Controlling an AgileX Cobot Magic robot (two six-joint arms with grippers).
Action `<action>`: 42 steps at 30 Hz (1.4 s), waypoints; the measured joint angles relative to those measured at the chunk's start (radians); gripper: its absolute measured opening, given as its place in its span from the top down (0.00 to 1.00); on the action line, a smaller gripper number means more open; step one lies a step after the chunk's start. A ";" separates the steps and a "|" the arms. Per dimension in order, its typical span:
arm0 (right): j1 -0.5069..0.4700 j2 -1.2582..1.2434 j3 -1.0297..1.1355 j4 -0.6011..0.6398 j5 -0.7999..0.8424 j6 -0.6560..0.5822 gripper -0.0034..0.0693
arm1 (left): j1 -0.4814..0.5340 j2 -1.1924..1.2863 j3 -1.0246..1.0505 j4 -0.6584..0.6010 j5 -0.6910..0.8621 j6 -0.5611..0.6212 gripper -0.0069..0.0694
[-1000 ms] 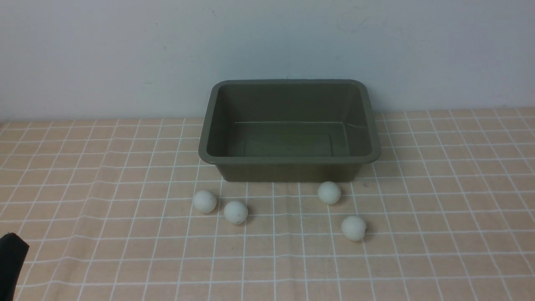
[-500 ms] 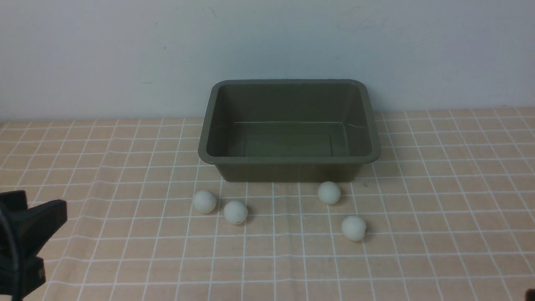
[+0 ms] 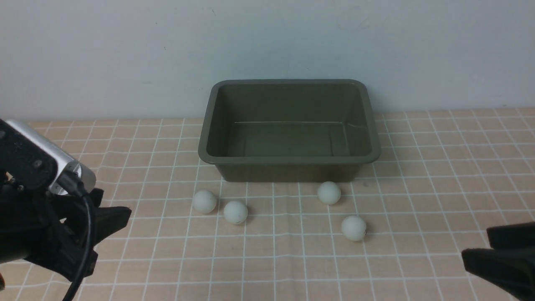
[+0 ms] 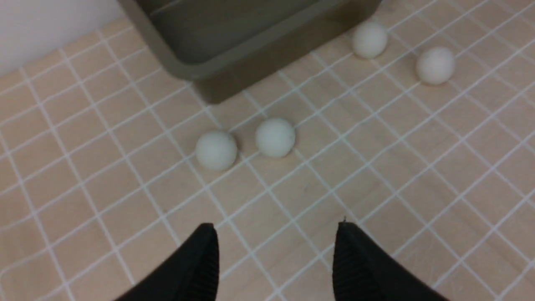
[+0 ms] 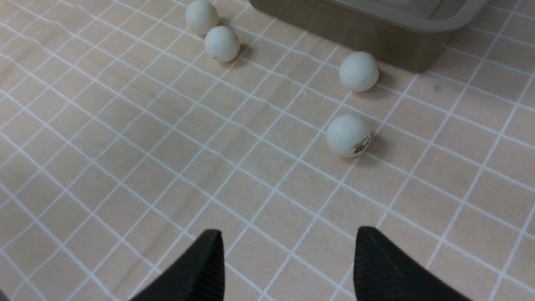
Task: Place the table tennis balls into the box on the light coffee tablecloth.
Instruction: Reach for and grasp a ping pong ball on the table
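Left wrist view: left claw [image 4: 276, 234] spread apart, nothing between the fingers, hovering over the light coffee tablecloth [image 4: 83, 188] well short of the box [image 4: 234, 58] and pointed toward its front left corner. Right wrist view: right claw [image 5: 288, 234] likewise parted and empty, out in front of the box's right end.

Front view against a second earlier: back then only a black sliver at the edge far left of the box. Half a second on, left claw just inside that edge. Now large on the box's left front side, with the right claw newly in on the right front side. Box unmoved, nothing visible inside.

Balls unmoved too, all on the cloth in front of the box's front wall:
- Outer left ball [image 3: 204, 201] and inner left ball [image 3: 235, 212] close together, not touching, off the front left corner.
- Near ball [image 3: 329, 192] close under the front wall toward the right end.
- Outlying ball [image 3: 353, 228] further out from that wall.

Judged from this: reach begun on both sides, no pick-up yet, all four balls left to do. Likely split: left pair for the left claw, right pair for the right.

Worth minding: round, light, free to roll at a nudge from one finger. Closing square over the middle needed. Little room for a finger between the left pair.
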 joint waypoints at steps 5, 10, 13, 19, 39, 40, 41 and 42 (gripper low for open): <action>0.005 0.156 -0.106 0.025 0.015 0.002 0.35 | -0.001 0.001 0.000 -0.183 -0.013 0.182 0.51; 0.111 0.268 -0.206 0.025 0.008 0.013 0.27 | -0.001 0.002 0.000 -0.270 -0.015 0.246 0.51; 0.204 0.335 -0.255 -0.017 -0.016 0.052 0.26 | -0.001 0.002 0.000 -0.276 -0.017 0.253 0.51; 0.376 0.487 -0.335 -0.245 -0.113 0.258 0.26 | -0.001 0.002 0.000 -0.274 -0.017 0.259 0.51; 0.538 0.942 -0.516 -0.590 -0.258 0.648 0.26 | -0.001 0.002 -0.001 -0.250 -0.017 0.259 0.51; 0.538 0.959 -0.518 -0.605 -0.262 0.655 0.26 | -0.001 0.002 -0.001 -0.250 -0.017 0.259 0.51; 0.538 0.967 -0.518 -0.611 -0.266 0.658 0.26 | -0.001 0.002 -0.001 -0.250 -0.017 0.259 0.51; 0.538 0.975 -0.518 -0.614 -0.270 0.659 0.26 | -0.001 0.002 -0.001 -0.250 -0.017 0.259 0.51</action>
